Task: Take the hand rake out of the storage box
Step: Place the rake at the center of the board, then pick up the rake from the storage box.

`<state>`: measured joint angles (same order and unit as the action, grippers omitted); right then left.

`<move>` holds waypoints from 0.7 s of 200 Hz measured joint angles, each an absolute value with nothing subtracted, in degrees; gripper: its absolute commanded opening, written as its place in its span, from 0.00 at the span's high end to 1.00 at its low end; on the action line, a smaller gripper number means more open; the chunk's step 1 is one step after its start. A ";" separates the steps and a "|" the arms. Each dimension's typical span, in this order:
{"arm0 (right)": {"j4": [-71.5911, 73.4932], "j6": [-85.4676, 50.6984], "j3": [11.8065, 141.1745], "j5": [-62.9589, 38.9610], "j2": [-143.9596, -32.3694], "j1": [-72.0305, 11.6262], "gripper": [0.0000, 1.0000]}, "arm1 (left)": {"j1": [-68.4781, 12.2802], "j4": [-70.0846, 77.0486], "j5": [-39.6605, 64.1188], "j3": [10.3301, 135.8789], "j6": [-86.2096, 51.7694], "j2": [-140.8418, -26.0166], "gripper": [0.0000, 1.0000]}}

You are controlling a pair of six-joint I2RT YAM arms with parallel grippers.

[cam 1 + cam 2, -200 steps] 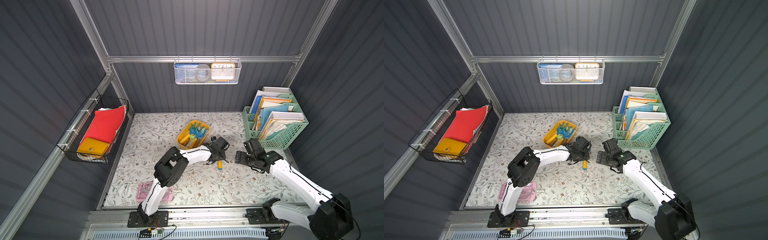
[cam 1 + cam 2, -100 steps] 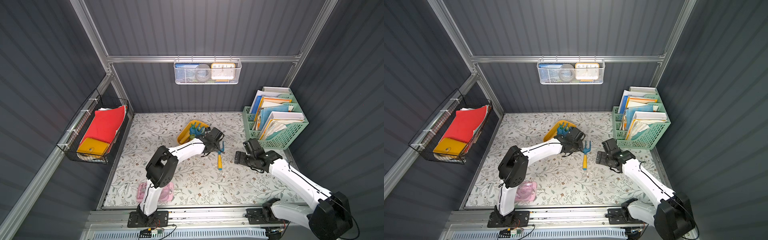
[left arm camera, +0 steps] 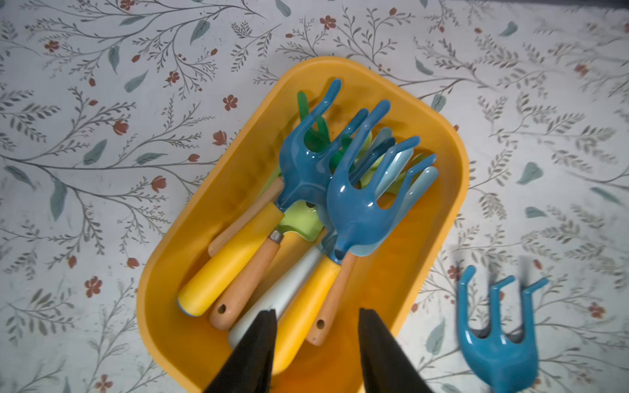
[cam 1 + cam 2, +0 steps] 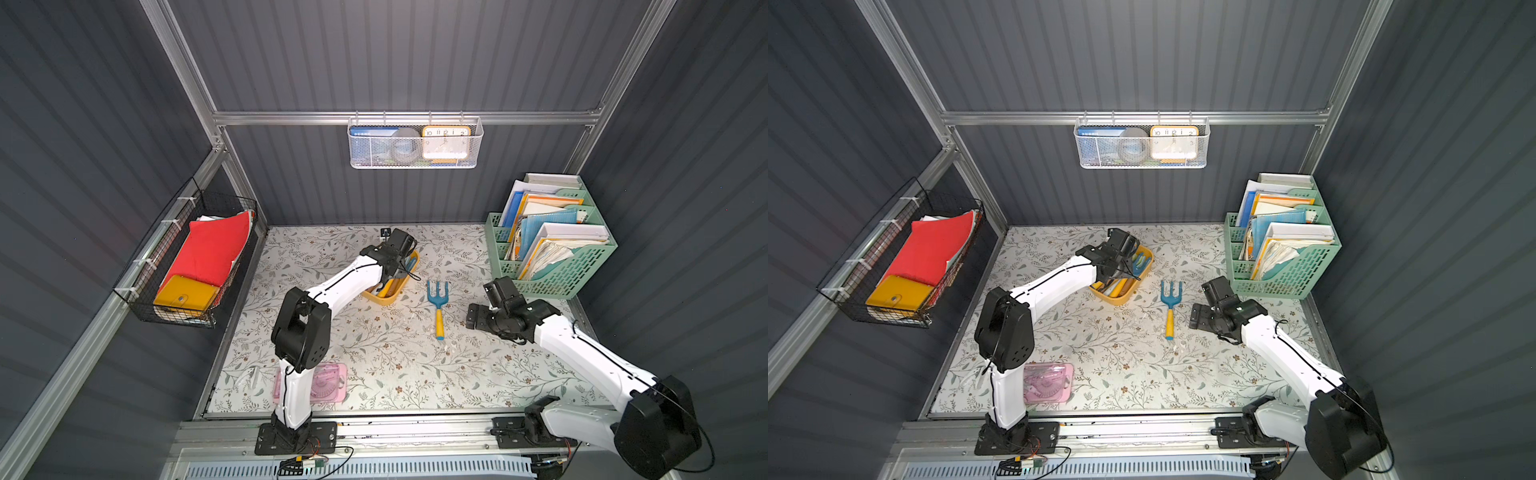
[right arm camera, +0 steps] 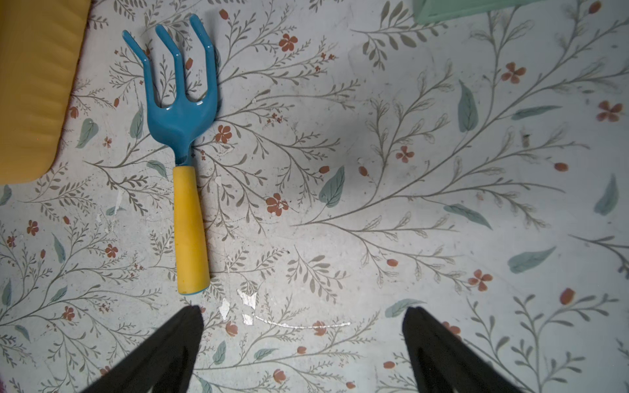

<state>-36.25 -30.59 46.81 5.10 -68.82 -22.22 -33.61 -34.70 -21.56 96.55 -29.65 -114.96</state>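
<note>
In both top views the hand rake lay flat on the flowered table cover. It was out of the storage box and just beside it, between the box and my right pincer. My left arm reached over the box. From up there I could not tell how my left pincer stood.

From my left wrist, my left pincer hung over the storage box. Its black fingers were parted by a moderate gap, with nothing between them. Beneath lay other tools, with blue rake heads and yellow and wooden handles. The hand rake's own head showed outside the rim, blurred.

From my right wrist, my right pincer stood wide, gripping nothing, above bare cover. The hand rake lay apart from it, and a corner of the box was near its tines
</note>
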 measured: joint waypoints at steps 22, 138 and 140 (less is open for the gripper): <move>-36.21 -30.59 46.81 4.89 -68.84 -22.24 0.04 | -33.78 -36.25 -22.72 96.55 -27.07 -115.98 0.56; -35.99 -30.59 46.94 4.25 -71.48 -23.24 0.04 | -33.63 -41.17 -18.81 101.14 -18.90 -122.30 0.56; -35.97 -30.61 46.94 4.25 -71.55 -23.27 0.04 | -33.58 -41.28 -18.79 101.21 -18.83 -122.39 0.56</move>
<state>-35.97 -30.61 46.94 4.25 -71.55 -23.27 -33.58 -41.28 -18.79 101.21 -18.83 -122.39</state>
